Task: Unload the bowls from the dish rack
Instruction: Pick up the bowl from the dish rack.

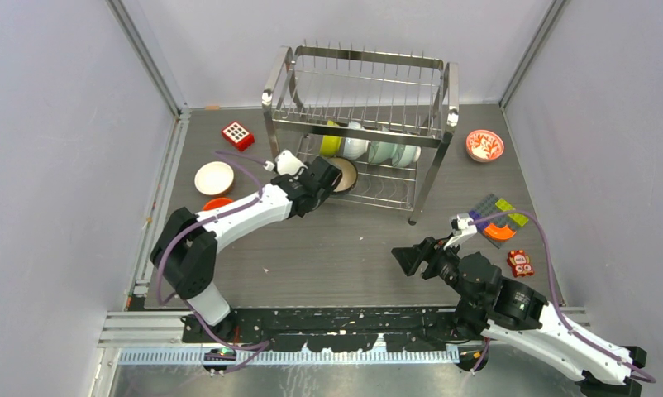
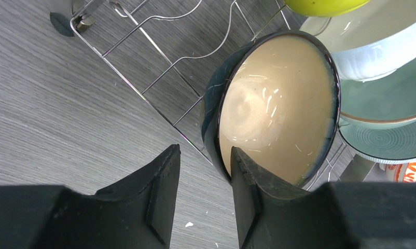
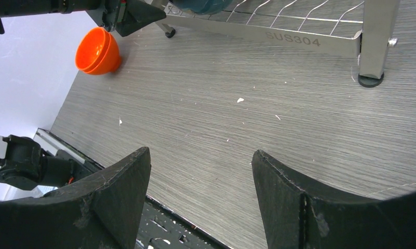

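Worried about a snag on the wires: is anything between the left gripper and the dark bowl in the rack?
Nothing visible. The left gripper straddles the rim of the dark bowl at the open front of the dish rack; a pale bowl sits beyond.

You can read one mark here: "SUS304", stamped in capitals and digits on the flat steel lower rail of the dish rack [image 3: 299, 32]. It lies ahead of the right end effector [image 3: 199, 155] and a little to its right, across a stretch of grey surface [image 3: 237, 114]. The stamp runs along the rail, just short of the rack's upright leg. Ahead and far right of the left end effector [image 2: 203, 151], white strokes on a red-orange patch [image 2: 411, 171] are cut by the frame edge and cannot be read.
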